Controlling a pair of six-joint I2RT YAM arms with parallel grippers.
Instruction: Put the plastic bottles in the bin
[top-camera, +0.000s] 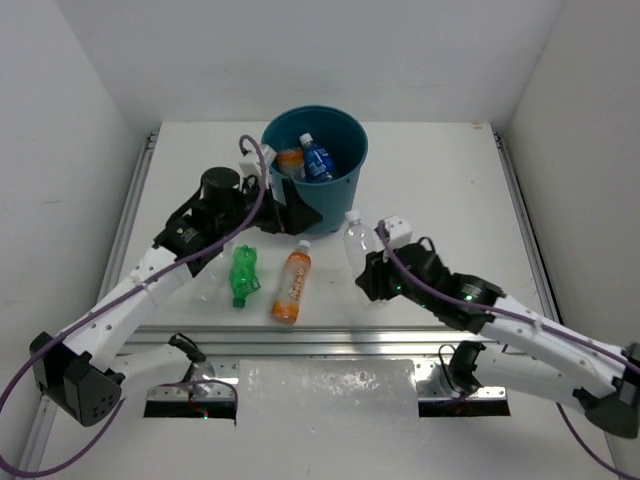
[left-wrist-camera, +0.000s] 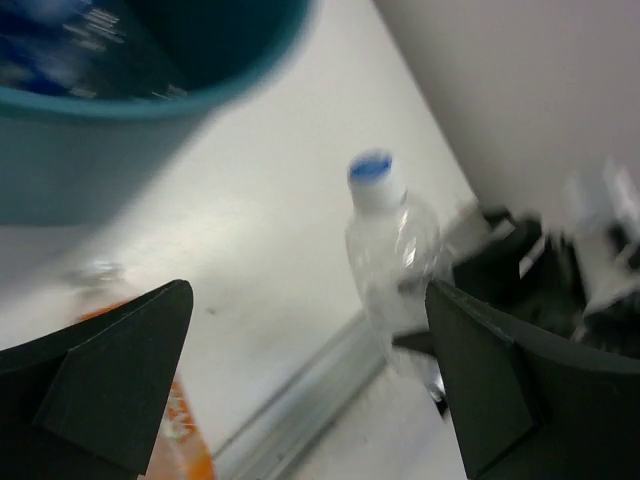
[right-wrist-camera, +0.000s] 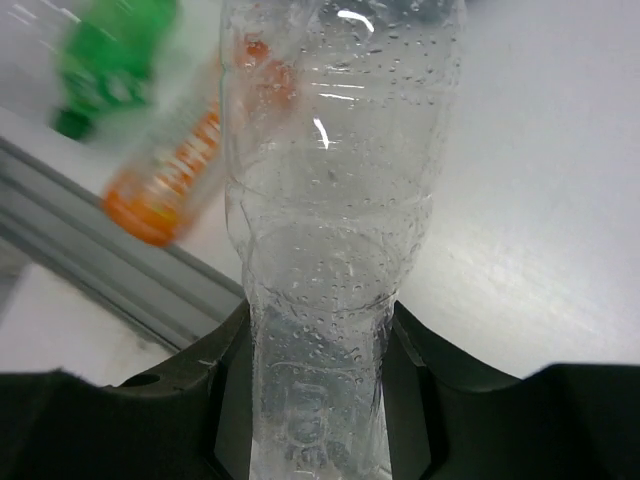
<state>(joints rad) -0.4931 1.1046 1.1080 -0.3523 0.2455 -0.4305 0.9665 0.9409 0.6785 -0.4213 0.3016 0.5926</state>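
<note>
White table (top-camera: 440, 170), right claw (top-camera: 366, 268) gripping clear bottle (right-wrist-camera: 340, 200)

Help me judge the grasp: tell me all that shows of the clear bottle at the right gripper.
The clear bottle is thin see-through plastic, ribbed, droplets inside, with a white cap topped blue. It is held about upright above the white table, near the bin but apart from it. The right gripper presses its lower body from both sides, where the wall looks pinched. Nothing else touches it.

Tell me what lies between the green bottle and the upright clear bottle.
The orange bottle, lying on the table, sits between the green bottle and the clear bottle; the top view shows it.
</note>
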